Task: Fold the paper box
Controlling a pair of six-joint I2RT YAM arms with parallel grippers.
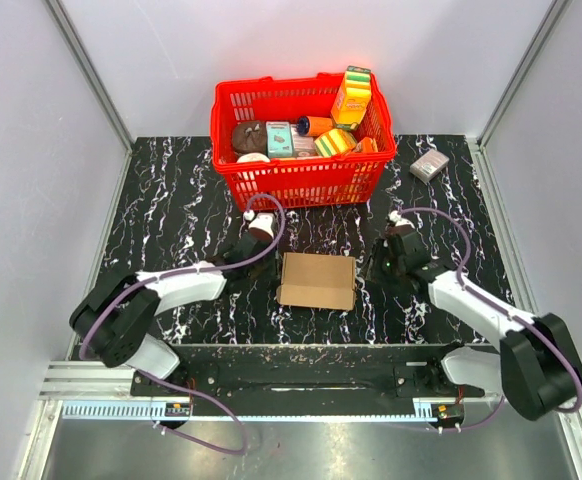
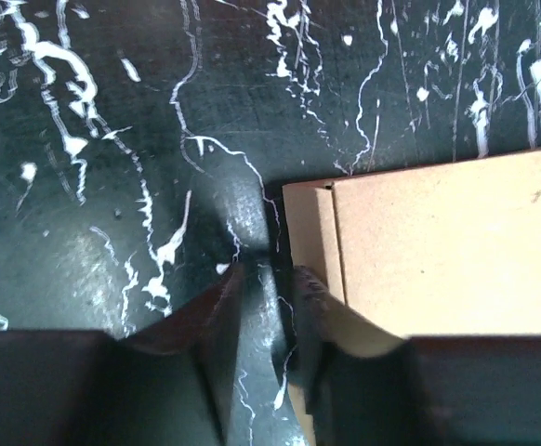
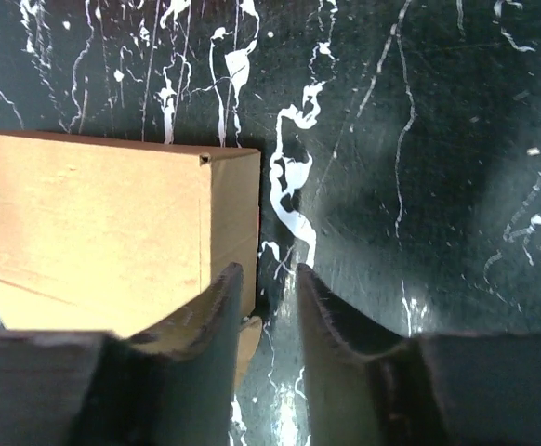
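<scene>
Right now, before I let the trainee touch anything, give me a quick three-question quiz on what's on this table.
1. True or false: the paper box lies on the table, on the near side of the red basket, not inside it.
2. Pick one. In the left wrist view, the gap between the fingertips of the left claw shows: A) cardboard, B) bare table, C) a printed package.
3. Fill in: seen from above, the small grey-pink box sits on the ___ side of the basket.

Key: 1 true; 2 B; 3 right.
</scene>
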